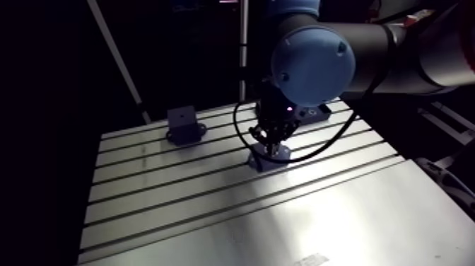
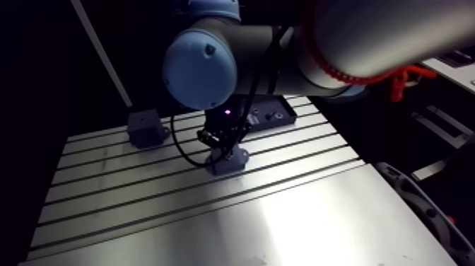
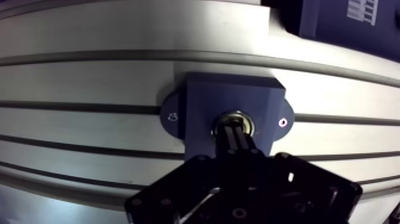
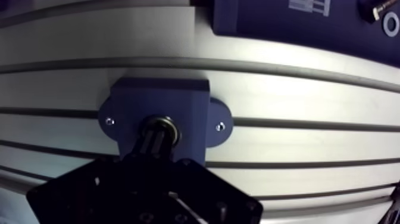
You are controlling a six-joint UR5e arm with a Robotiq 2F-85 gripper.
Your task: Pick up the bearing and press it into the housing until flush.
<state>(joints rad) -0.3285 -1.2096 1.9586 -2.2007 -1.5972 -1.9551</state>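
Nearest of all is the black gripper [image 3: 236,134]. It fills the close part of the wrist view. Its two fingers [image 3: 236,144] are pushed together, with no gap that I can see between them. They point down and their tips sit on the bearing [image 3: 237,114].

The bearing is a small shiny ring. It sits in the round hole in the middle of the housing [image 3: 232,95]. I cannot tell if its top is level with the housing.

The housing is a dark blue-grey block with a rounded ear on each side. Each ear has one small screw [image 3: 283,123] in it. The housing sits flat on the silver table [image 3: 89,77], right under the gripper.

In the arm view, the big round blue cap [image 1: 312,65] of the arm is very close and hides part of the gripper. The housing is about in the middle of the table, where the long slots [image 1: 177,185] run from left to right.

Far off to the left stands another dark block [image 1: 185,124], well apart from the housing. At the far edge, behind the gripper and a bit to the right, lies a dark shallow tray [image 2: 268,113]. The wrist view shows a white label [image 4: 309,6] and a bolt [image 4: 372,12] in that tray.
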